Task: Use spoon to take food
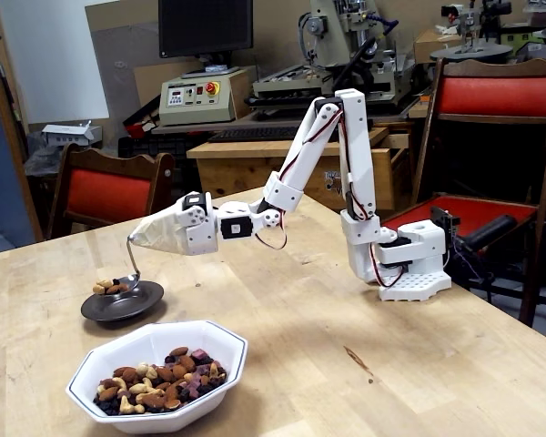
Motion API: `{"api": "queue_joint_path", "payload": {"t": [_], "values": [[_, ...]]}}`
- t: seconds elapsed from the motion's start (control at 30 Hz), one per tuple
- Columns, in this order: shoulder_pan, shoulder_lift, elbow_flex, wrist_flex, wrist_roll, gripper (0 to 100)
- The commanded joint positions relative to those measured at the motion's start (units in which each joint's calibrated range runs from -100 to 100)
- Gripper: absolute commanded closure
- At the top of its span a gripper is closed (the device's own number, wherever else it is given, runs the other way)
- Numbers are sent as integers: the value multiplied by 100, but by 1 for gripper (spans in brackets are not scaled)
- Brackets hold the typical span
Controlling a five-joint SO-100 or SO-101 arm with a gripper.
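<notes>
My gripper (144, 237) is shut on the taped top end of the spoon (132, 264). The thin bent handle hangs down from it. The spoon's bowl (118, 286) sits just above a small dark round plate (123, 303) at the left and carries a few nuts (107, 287). A white octagonal bowl (159, 371) stands at the front, in front of the plate. It holds the food (159, 377): almonds, cashews and dark dried fruit pieces. The white arm reaches left across the table from its base (409, 264) at the right.
The wooden table (346, 364) runs to the right and front. Red-cushioned chairs stand behind the table at the left (105, 191) and at the right (496, 100). Machines and a monitor fill the background.
</notes>
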Motion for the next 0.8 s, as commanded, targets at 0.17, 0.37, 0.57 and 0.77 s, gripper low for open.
{"api": "queue_joint_path", "payload": {"t": [0.17, 0.37, 0.57, 0.77], "values": [[309, -174, -94, -94, -10, 96], [479, -174, -67, -94, -10, 96], [627, -174, -67, -94, -10, 96], [642, -174, -67, -126, -10, 96]]}}
